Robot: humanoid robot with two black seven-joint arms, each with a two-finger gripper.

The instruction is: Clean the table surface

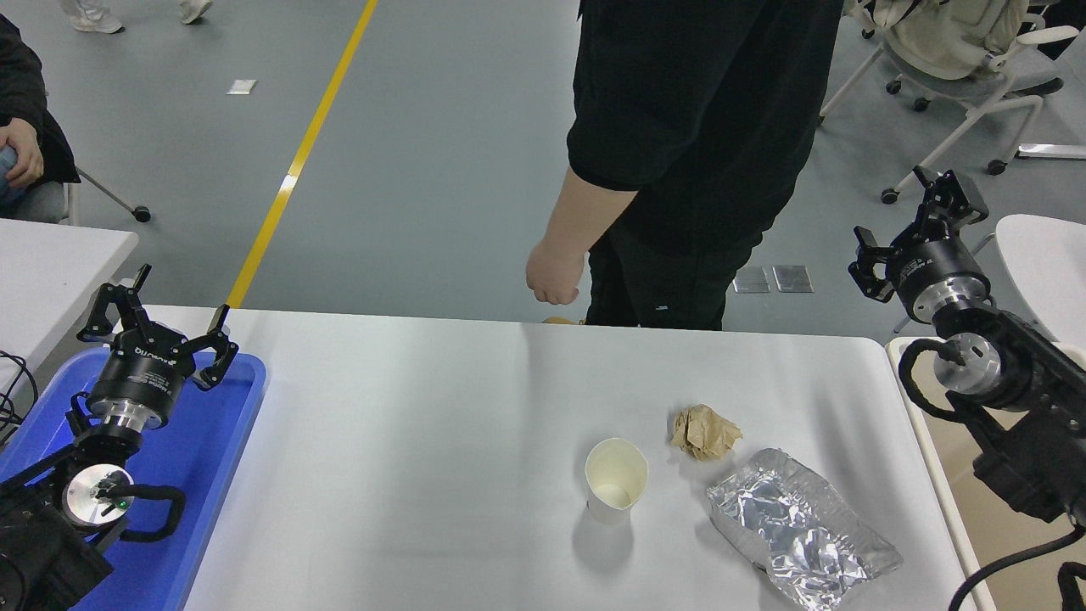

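The table surface [407, 424] is a wide white top filling the lower picture. On its right part stand an upright white paper cup [616, 489], a crumpled brown paper ball [704, 432] and a flattened silver foil bag [799, 526]. My right gripper [912, 216] is open and empty, raised past the table's right edge, well above and right of the litter. My left gripper [157, 318] is open and empty, parked over the blue tray [221, 441] at the lower left.
A person in black stands at the far edge, one hand [553, 273] hanging near the table. A beige bin [1001, 518] sits right of the table under my right arm. A smaller white table [51, 263] and a seated person are at left; chairs stand at top right.
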